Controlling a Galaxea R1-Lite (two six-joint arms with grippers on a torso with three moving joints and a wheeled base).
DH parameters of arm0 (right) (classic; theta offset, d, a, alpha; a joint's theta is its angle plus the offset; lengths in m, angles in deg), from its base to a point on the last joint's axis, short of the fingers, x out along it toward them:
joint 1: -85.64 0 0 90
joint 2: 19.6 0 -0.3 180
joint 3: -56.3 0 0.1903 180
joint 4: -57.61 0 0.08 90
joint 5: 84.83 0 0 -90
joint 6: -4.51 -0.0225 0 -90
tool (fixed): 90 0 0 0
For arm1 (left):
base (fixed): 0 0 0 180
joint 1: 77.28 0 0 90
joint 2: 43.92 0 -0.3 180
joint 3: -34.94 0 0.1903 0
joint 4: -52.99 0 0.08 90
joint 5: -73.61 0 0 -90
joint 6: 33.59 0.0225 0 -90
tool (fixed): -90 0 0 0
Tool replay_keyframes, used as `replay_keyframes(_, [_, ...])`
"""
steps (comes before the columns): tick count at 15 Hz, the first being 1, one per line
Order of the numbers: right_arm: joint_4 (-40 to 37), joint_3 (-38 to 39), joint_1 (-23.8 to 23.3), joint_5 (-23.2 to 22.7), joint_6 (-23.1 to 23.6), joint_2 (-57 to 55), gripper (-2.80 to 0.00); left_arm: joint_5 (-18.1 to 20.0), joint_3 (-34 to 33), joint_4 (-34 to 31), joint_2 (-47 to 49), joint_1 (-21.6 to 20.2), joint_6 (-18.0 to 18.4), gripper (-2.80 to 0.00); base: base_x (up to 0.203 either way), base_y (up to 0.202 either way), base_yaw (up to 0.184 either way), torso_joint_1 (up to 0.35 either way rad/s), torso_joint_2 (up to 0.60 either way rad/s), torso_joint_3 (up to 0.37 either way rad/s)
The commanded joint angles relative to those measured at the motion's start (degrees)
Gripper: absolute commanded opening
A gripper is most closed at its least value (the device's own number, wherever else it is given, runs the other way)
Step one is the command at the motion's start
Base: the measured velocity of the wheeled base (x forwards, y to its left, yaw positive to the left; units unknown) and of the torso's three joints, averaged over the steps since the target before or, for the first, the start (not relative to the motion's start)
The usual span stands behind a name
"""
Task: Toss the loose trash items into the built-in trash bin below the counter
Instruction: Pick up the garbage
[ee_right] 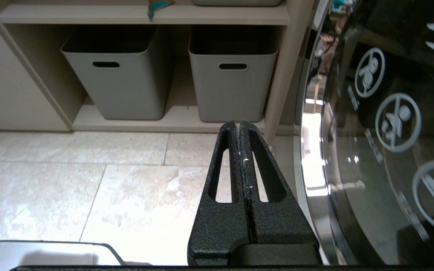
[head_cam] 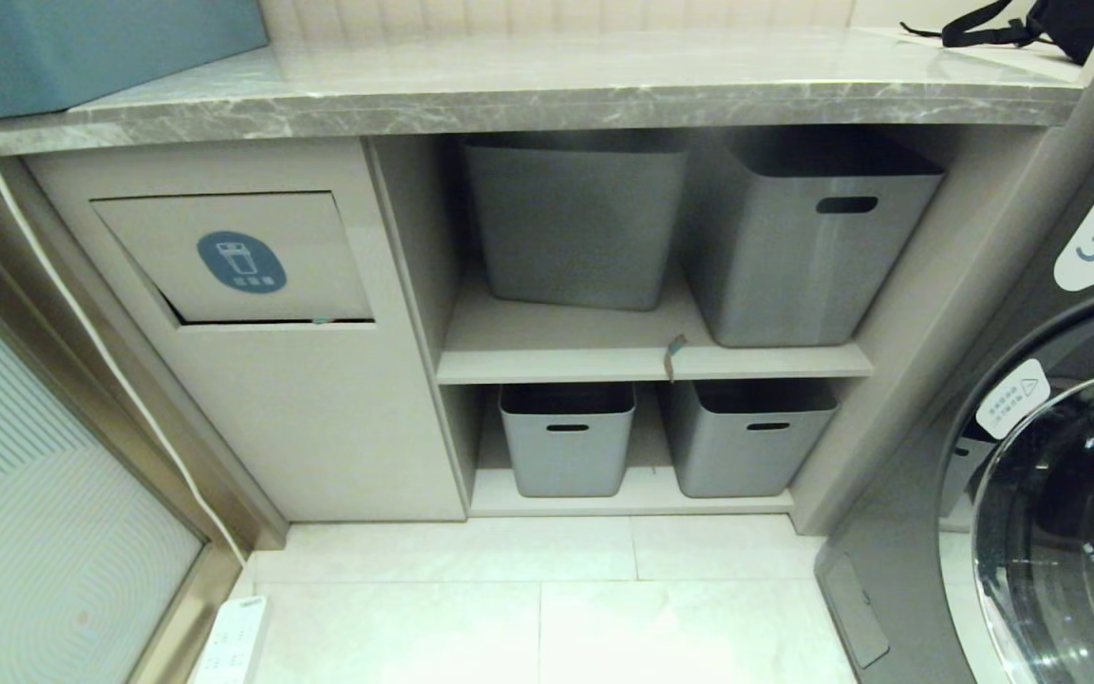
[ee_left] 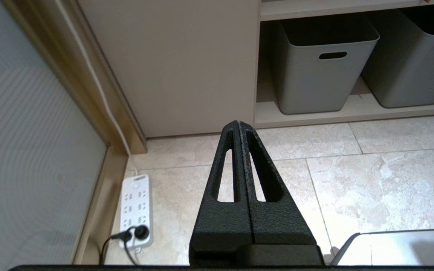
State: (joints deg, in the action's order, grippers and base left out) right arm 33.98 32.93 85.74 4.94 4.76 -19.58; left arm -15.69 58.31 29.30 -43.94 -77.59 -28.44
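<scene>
Head view: torn tan-teal cardboard scrap (head_cam: 675, 356) overhangs beige shelf edge (head_cam: 651, 364); my left gripper (ee_left: 238, 123), right gripper (ee_right: 238, 122) both pressed together, empty. Risk: clumsy pinch knocks scrap floorward.

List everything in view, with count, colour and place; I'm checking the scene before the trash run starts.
glossy grey marble counter: one, across the top.
beige tilting bin flap with blue oval sticker: one, cabinet front under the counter's left end.
torn tan and teal cardboard scrap: one, hanging over the middle shelf's front edge.
grey plastic tubs: four, two on the middle shelf, two on the bottom shelf.
teal box: one, on the counter's left end.
black strapped bag: one, far right, behind the counter.
dark washing machine: one, right of the shelves.
white power strip: one, on the floor by the left wall.
left gripper: black, shut, above the floor tiles.
right gripper: black, shut, beside the washer door.
</scene>
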Motion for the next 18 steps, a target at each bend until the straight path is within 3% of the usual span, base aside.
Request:
replay_keyframes(1, [0.0, 0.0, 0.0, 0.0, 0.0, 0.0, -2.80, 0.0, 0.0, 0.0, -0.1, 0.0, 0.0, -2.80, 0.152, 0.001, -0.005, 0.006, 0.00, -0.002])
replay_keyframes(14, [0.0, 0.0, 0.0, -0.2, 0.4, 0.0, -2.80, 0.0, 0.0, 0.0, -0.1, 0.0, -0.1, -2.80, 0.195, 0.000, -0.001, 0.002, 0.00, 0.003])
replay_keyframes(18, [-0.4, -4.3, 0.0, -1.1, 1.8, -1.8, -2.80, 0.0, 0.0, -0.1, -0.1, 0.0, 0.0, -2.80, 0.052, 0.000, 0.000, 0.006, 0.00, 0.000])
